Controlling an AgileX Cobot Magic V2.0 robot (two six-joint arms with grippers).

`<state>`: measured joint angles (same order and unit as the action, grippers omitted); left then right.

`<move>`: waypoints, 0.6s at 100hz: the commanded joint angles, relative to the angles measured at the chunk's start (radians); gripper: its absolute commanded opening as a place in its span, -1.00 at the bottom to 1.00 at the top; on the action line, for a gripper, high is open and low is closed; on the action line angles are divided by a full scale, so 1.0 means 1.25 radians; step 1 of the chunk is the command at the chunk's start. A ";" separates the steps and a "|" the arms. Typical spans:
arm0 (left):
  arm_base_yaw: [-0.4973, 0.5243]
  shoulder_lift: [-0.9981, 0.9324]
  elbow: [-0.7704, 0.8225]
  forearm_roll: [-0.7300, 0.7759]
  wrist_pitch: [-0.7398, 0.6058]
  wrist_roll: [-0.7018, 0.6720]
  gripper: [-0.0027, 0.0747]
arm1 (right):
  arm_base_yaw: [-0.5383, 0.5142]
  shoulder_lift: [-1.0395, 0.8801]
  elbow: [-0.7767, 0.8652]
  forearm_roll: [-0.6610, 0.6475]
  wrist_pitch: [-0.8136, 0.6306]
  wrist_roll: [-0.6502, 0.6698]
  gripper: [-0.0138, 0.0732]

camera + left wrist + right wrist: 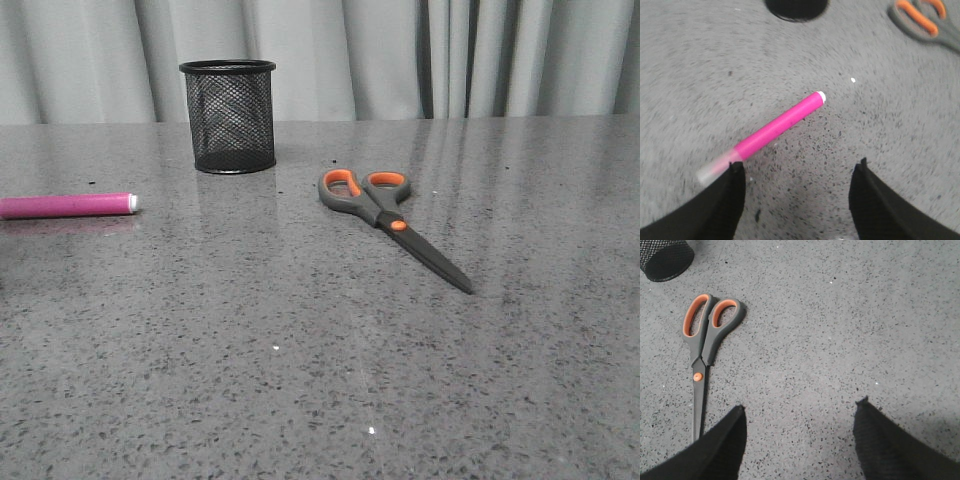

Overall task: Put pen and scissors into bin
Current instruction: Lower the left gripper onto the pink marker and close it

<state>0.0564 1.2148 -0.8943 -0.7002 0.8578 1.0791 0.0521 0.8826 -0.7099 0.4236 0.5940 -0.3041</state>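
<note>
**Tabletop stock: pen, scissors, bin, two pincers**

Tabletop (300, 380): grey speckled stone, glossy, backed by pale grey curtain (400, 55).

Bin (228, 116): black wire-mesh cup, upright, at the far side of the tabletop, left of centre. Nothing seen inside through the mesh from the front. Only an edge visible in either wrist view.

Pen (66, 205): magenta, lying flat at the far left edge of the front view, white tip pointing toward the centre. Nearer than the bin and to its left, well apart from it. Partly cut off by the frame there; seen nearly whole in the left wrist view (775, 129).

Scissors (392, 222): lying flat, blades closed, right of the bin and nearer. Orange-lined handles toward the bin, blade tip pointing forward and right. Touching nothing else.

Left pincer (797, 172): spread wide, holding nothing, over the tabletop. Tail end of the pen just beside one finger (720, 205), blurred there; contact not discernible.

Right pincer (800, 415): spread wide, holding nothing. Blade tip of the scissors (702, 365) passing behind one finger (715, 450).
</note>
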 commanded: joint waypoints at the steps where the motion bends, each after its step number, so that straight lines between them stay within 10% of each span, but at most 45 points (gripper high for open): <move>1: -0.006 0.051 -0.069 -0.038 0.046 0.132 0.15 | -0.002 -0.004 -0.029 0.005 -0.049 -0.014 0.29; 21: -0.008 0.181 -0.155 -0.040 0.122 0.410 0.15 | -0.002 -0.004 -0.029 0.005 -0.049 -0.014 0.29; 60: -0.053 0.327 -0.243 -0.036 0.077 0.474 0.15 | -0.002 -0.004 -0.029 0.005 -0.049 -0.020 0.29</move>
<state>-0.0021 1.6315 -1.1562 -0.7002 0.9771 1.6665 0.0521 0.8826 -0.7099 0.4236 0.5934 -0.3151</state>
